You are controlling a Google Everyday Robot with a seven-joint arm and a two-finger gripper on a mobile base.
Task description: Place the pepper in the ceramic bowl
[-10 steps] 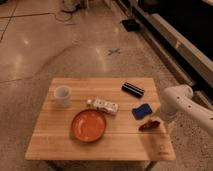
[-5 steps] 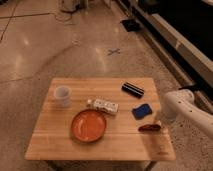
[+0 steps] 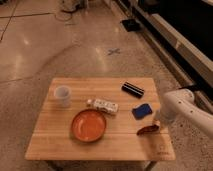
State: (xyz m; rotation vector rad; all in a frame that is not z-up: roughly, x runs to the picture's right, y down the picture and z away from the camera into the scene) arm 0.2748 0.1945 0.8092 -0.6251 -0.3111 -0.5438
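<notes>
The pepper (image 3: 147, 129), small, slender and dark red, lies on the wooden table (image 3: 100, 142) near its right edge. The ceramic bowl (image 3: 88, 125), wide, shallow and orange-brown, sits empty left of it at the table's front middle. My gripper (image 3: 159, 122) is at the end of the white arm coming in from the right. It hangs right at the pepper's right end, close above the table.
A small white cup (image 3: 62, 96) stands at the left. A white wrapped bar (image 3: 103, 105) lies behind the bowl. A blue squarish pad (image 3: 142, 110) and a black bar (image 3: 133, 89) lie behind the pepper. The floor surrounds the table.
The arm has shifted slightly; the gripper stays by the pepper's right end. The pepper has turned and shifted slightly toward the front; the bowl and other things have not visibly moved.
</notes>
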